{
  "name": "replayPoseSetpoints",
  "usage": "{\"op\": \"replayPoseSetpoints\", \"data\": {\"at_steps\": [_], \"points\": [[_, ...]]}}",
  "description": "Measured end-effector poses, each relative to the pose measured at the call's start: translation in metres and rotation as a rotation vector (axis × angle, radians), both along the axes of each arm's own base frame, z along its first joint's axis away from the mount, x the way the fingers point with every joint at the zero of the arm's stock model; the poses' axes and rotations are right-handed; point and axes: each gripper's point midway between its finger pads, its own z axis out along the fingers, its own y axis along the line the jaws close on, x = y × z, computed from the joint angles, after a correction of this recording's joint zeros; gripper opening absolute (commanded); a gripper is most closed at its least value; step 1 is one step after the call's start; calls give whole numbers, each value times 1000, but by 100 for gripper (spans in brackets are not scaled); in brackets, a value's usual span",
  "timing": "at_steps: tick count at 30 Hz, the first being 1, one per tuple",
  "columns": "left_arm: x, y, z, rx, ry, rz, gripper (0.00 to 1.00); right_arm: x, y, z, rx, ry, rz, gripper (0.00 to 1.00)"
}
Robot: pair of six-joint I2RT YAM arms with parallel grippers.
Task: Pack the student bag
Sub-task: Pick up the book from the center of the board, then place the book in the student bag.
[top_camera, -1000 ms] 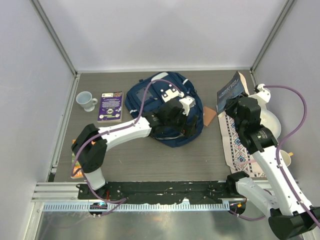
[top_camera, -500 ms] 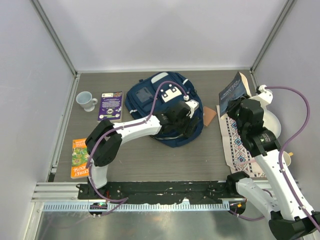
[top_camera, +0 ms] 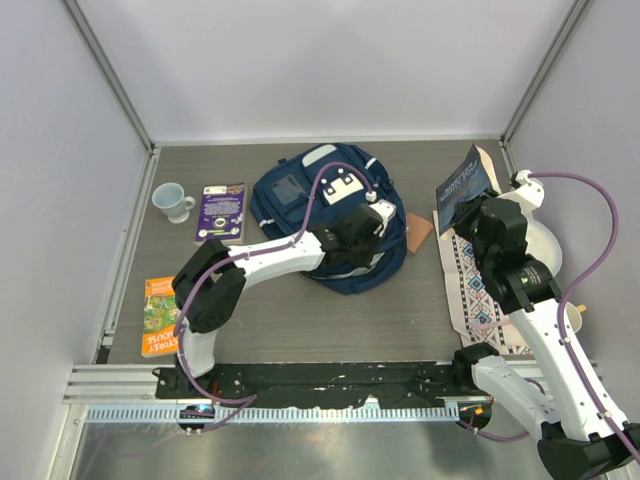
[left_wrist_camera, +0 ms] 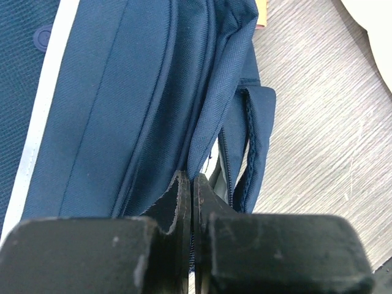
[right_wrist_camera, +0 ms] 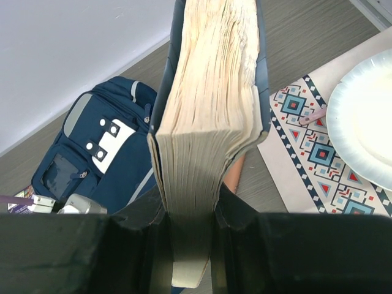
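Top external view: the student bag point(top_camera: 295, 190) is laid flat mid-table point(top_camera: 300, 320), front pockets up, where it can be reached by both arms
Left gripper point(left_wrist_camera: 193, 184): closed tight at the bag's edge on the side nearest the book; a thin fold of navy fabric beside the zip is apparently pinched, judged so that the opening can be lifted
Right gripper point(right_wrist_camera: 190, 207): clamped on a thick book point(right_wrist_camera: 208, 92), which is held on end above the patterned mat point(top_camera: 470, 285), just right of the bag; judged to be held ready for insertion
Step in hand: the bag is being opened; the book is not yet inside
Risk: the thin fabric could be lost from the jaws
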Motion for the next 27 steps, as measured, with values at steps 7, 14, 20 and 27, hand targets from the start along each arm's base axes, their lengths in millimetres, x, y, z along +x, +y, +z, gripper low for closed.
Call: {"op": "replayPoseSetpoints", "data": {"at_steps": [7, 14, 20, 27], "points": [[8, 20, 31, 19, -76, 78, 0, -4, 0, -1, 1, 16, 10, 1], [25, 53, 119, -83, -203, 189, 0, -14, 9, 0, 38, 38, 62, 1], [37, 67, 141, -84, -224, 253, 0, -29, 26, 2, 121, 77, 141, 1], [43, 73, 163, -88, -236, 279, 0, -61, 51, 16, 271, 63, 269, 1]]}}
